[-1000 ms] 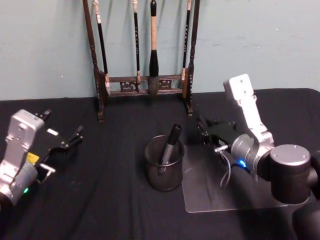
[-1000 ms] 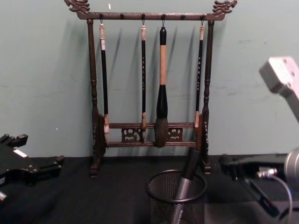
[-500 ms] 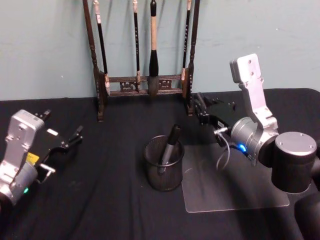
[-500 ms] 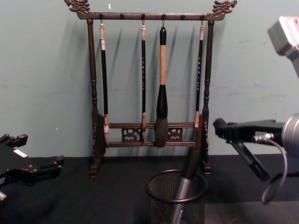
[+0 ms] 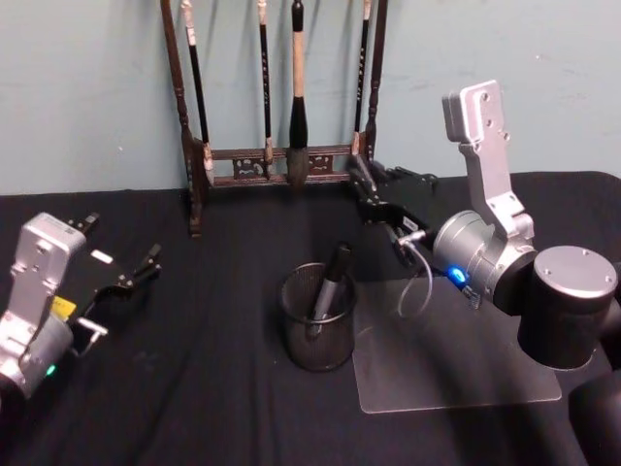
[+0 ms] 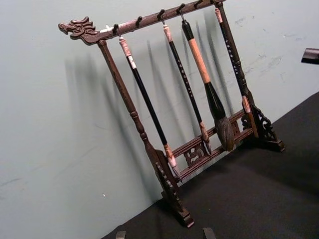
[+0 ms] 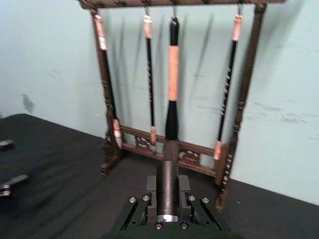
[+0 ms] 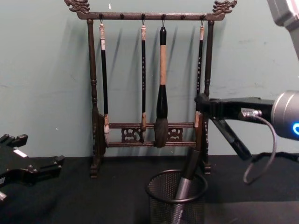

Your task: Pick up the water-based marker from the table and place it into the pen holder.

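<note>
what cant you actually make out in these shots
- Marker tip: hidden inside the pen holder, behind mesh, head and chest views.
- Right gripper fingers: open or shut unclear; dark against the brush rack, head view.
- Pen holder base: cut off by the chest view's bottom edge.
- Left gripper fingertips: cropped at left wrist view's bottom edge.

marker [image 8: 186, 183] lower end: hidden behind the pen holder [image 8: 176, 205] mesh
pen holder base: cut off in chest view
right gripper [image 5: 364, 189] fingers: too dark to tell
</note>
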